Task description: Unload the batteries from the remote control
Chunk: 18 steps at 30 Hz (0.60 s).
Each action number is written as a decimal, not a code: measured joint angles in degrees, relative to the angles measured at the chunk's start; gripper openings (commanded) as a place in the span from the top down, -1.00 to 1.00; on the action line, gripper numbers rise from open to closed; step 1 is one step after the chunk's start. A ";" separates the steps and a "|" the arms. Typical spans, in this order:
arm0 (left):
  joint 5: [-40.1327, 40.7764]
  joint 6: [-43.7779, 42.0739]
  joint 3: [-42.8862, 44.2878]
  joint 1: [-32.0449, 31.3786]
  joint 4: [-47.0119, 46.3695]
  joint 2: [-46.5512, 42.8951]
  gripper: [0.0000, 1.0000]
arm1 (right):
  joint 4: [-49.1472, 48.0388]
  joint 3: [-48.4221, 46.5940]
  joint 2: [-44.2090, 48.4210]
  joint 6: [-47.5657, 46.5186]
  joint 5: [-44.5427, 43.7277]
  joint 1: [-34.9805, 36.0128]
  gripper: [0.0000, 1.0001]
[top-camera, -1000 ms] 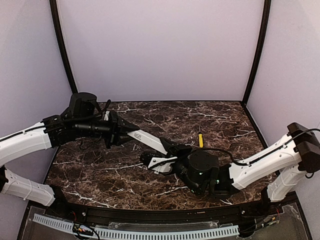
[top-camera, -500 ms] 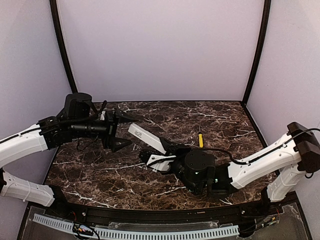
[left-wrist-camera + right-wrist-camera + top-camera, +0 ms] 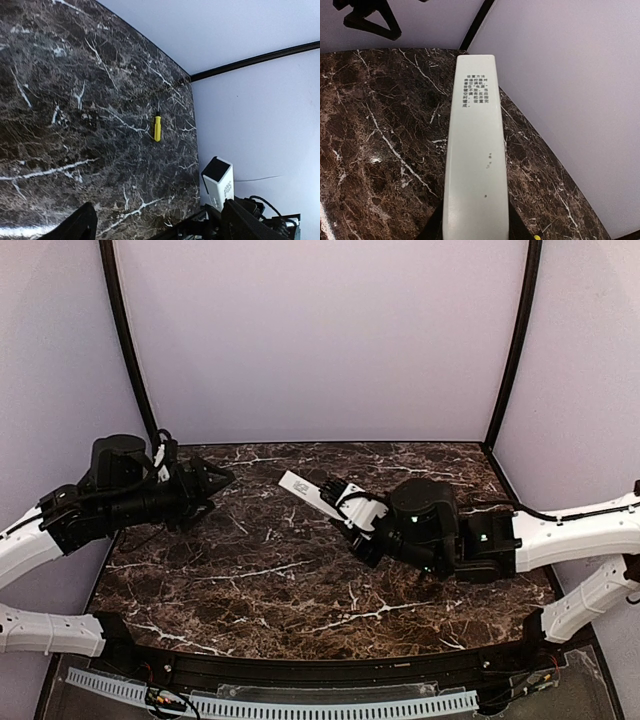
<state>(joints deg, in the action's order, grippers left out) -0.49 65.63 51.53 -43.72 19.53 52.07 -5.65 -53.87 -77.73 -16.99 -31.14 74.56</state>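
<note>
**A:** We're looking down at the table, and the right claw is clamped around one end of the remote. It holds it in the air over the middle of the table, toward the back edge, with the free end pointing at the back left corner.

**B:** And the left claw?

**A:** It's spread wide with nothing between its fingers, hanging near the back left corner, well apart from the remote.

**B:** So where do we stand on the job?

**A:** Early, we'd say. We see no batteries anywhere, neither on the table nor in either claw. From the right wrist, the face turned toward us is smooth and closed, with no open compartment showing. By our reckoning, opening it and taking the batteries out are both yet to come.

**B:** How does the remote look?

**A:** It's a long, slim, pale bar with a block of small printed lettering near the far end. The end cap looks dark from the left wrist. A yellow screwdriver lies flat on the table, untouched.
</note>
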 measured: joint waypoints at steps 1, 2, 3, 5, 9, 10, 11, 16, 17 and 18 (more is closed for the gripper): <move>1.53 -2.67 -0.44 0.09 0.22 -1.57 -0.73 | 1.86 -0.02 1.29 2.01 1.86 -0.90 0.86; 3.41 -6.54 -0.96 0.13 0.59 -3.39 -0.74 | 3.56 -0.02 2.54 4.09 4.90 -1.81 0.86; 4.76 -10.05 -1.18 0.13 0.87 -4.72 -0.78 | 5.14 -0.02 3.65 5.79 6.88 -2.67 0.86; 6.51 -17.05 -1.44 0.22 1.03 -6.36 -0.83 | 8.02 -0.02 5.73 9.14 12.15 -4.22 0.85; 6.97 -28.81 -2.54 0.24 1.27 -8.07 -0.97 | 11.82 -0.02 8.76 13.73 21.92 -6.99 0.83; 6.69 -31.47 -2.78 0.24 1.31 -8.33 -0.97 | 12.68 -0.02 9.46 14.82 24.65 -7.89 0.82; 6.32 -33.68 -2.93 0.24 1.40 -8.52 -0.97 | 13.35 -0.04 10.01 15.87 27.15 -8.76 0.82; 0.46 -43.47 -2.95 0.35 1.07 -8.98 -0.96 | 15.43 -0.37 11.93 19.85 39.32 -12.83 1.00; -2.40 -45.44 -2.93 0.39 0.70 -8.92 -0.96 | 15.80 -0.57 12.17 20.59 42.03 -13.57 1.00; -5.29 -46.88 -2.91 0.42 0.37 -8.81 -0.96 | 16.02 -0.70 12.31 20.94 44.09 -14.16 1.00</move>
<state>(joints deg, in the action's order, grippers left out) -5.78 18.74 48.62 -43.31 19.90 43.27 10.37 -54.57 -65.43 3.95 12.95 60.40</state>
